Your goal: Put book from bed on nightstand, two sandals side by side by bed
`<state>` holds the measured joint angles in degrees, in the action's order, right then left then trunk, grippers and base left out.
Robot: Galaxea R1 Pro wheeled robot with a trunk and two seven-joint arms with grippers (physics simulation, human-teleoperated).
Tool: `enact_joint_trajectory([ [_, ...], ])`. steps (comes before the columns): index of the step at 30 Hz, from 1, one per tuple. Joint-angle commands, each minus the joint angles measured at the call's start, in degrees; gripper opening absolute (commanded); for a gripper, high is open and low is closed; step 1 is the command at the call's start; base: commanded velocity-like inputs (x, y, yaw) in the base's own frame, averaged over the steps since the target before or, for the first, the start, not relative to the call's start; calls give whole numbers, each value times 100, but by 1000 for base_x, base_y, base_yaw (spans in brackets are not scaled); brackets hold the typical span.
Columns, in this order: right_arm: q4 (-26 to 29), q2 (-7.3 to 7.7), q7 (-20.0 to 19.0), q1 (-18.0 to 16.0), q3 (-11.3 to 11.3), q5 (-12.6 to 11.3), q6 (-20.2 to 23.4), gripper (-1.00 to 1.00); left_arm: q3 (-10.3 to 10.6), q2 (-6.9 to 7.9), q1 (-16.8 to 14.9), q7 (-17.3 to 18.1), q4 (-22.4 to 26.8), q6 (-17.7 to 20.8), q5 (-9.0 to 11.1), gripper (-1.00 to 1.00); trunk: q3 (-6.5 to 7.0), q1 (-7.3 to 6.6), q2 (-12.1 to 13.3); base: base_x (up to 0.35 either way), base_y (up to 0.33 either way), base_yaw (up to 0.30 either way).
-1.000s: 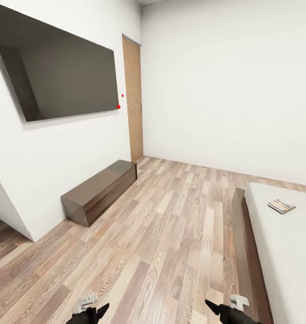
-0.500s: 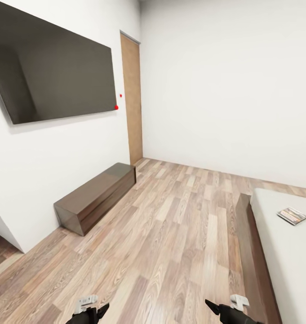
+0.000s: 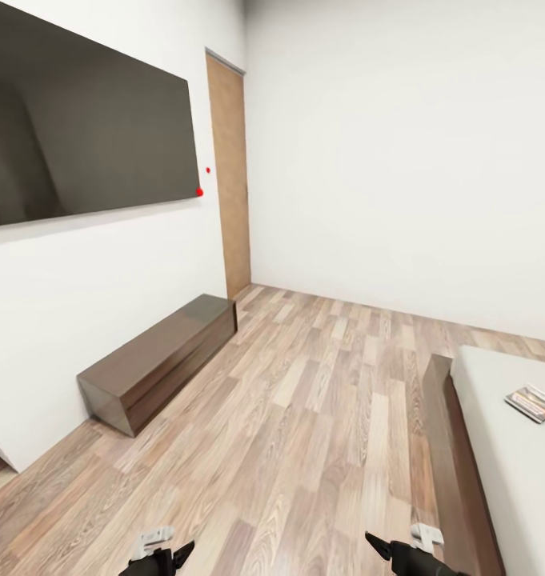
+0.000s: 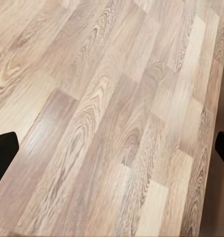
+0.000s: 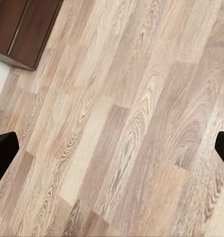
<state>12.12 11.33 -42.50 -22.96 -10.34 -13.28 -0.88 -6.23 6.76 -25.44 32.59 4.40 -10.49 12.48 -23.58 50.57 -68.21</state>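
Wood-plank floor (image 3: 304, 448) ahead; book (image 3: 534, 402) apparently flat on bed (image 3: 512, 480).

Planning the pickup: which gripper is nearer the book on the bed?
Right. The right gripper sits low beside the bed, below the book; the left gripper is farther across the floor.

We see an evenly bright, soft render with faint shadows under the long low cabinet (image 3: 156, 360); the wall screen (image 3: 80, 144) holds dull reflections, and lines bow near the head view's edges
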Motion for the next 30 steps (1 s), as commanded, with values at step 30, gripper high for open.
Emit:
enact_joint_trajectory([
  [30, -8, 1, -38, -6, -3, -17, -9, 100, -45, 1, -5, 28, -10, -5, -9, 100, -6, 3, -3, 318, -45, -9],
])
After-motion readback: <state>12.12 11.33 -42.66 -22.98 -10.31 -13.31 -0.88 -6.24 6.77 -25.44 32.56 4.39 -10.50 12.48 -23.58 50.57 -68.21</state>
